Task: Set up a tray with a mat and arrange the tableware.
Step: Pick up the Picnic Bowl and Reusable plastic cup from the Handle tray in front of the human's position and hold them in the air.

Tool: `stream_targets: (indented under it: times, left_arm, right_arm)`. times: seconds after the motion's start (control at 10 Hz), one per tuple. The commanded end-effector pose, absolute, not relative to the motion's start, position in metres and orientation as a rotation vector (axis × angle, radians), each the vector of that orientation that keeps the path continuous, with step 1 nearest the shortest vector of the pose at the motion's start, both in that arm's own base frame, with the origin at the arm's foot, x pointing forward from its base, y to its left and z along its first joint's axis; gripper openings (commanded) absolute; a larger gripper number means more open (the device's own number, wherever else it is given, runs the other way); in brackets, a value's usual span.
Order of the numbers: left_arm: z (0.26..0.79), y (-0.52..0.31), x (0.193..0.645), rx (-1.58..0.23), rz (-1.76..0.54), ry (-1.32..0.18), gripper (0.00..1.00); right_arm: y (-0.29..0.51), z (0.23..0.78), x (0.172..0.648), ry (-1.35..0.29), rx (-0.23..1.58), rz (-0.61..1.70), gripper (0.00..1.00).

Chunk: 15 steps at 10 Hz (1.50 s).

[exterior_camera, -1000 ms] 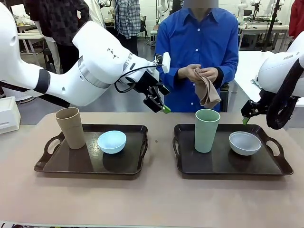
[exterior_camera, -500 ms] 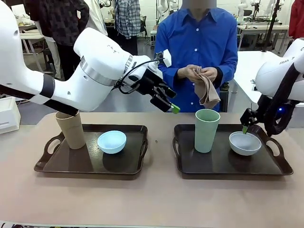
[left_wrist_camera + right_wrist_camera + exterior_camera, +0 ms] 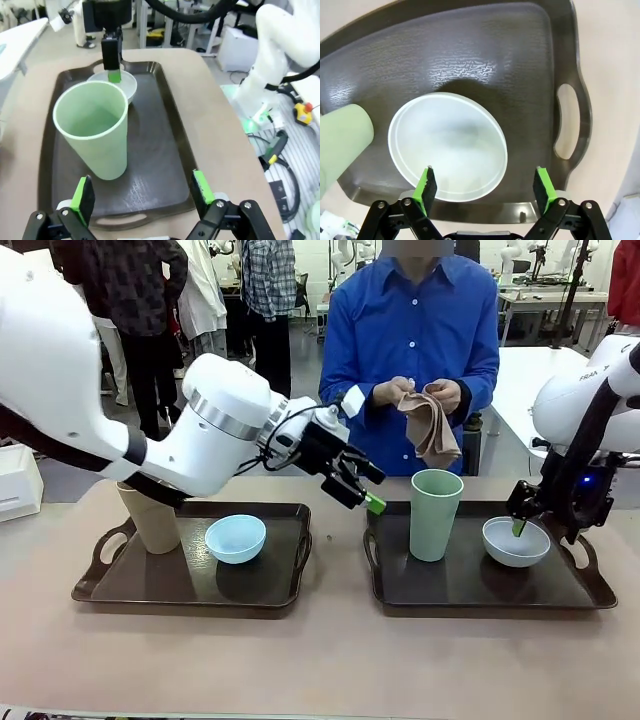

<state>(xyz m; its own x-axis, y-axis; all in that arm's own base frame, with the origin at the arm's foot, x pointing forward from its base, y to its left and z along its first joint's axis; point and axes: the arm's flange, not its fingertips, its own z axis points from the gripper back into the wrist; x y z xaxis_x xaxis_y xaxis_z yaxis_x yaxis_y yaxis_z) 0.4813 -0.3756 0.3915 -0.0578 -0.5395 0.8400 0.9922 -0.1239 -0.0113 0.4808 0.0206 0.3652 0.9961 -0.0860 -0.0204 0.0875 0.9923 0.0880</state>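
Note:
Two dark trays lie side by side. The left tray [image 3: 190,585] holds the tan-brown cup [image 3: 150,522] and the light blue bowl [image 3: 236,538]. On the right tray [image 3: 470,585] stand the pale green cup [image 3: 435,513] and the whitish bowl [image 3: 516,542]. My left gripper [image 3: 372,502] hangs open just left of the green cup [image 3: 95,130], jaws wide in its wrist view [image 3: 141,190]. My right gripper [image 3: 518,525] is open right over the whitish bowl [image 3: 447,147], its pads [image 3: 426,182] level with the near rim. The person holds a folded tan cloth [image 3: 430,430] in both hands.
The right tray's handle opening [image 3: 567,120] lies beside the bowl. The green cup [image 3: 342,135] stands close at the bowl's other side. Bare tan tabletop [image 3: 330,660] runs in front of both trays. A white box [image 3: 18,480] sits at the far left.
My left gripper has swung right and down, from behind the gap between the trays to beside the green cup. My right gripper has come down and inward over the whitish bowl.

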Motion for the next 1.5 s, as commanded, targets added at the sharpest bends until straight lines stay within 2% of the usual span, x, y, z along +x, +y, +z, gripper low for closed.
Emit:
stream_targets:
  times: [0.0,0.2,0.6,1.4]
  left_arm:
    - [0.378,-0.392,0.508,-0.885,-1.566,-0.780,1.00]
    - [0.365,-0.411,0.521,-0.890,-1.581,-0.814,1.00]
    - [0.334,-0.442,0.523,-0.910,-1.603,-0.756,1.00]
    - [0.307,-0.480,0.526,-0.946,-1.619,-0.770,1.00]
  right_arm:
    - [0.024,0.364,0.490,0.018,0.081,-0.092,1.00]
    - [0.023,0.361,0.491,0.010,0.088,-0.085,1.00]
    - [0.022,0.356,0.491,0.017,0.099,-0.074,1.00]
    - [0.026,0.353,0.494,0.027,0.097,-0.050,1.00]
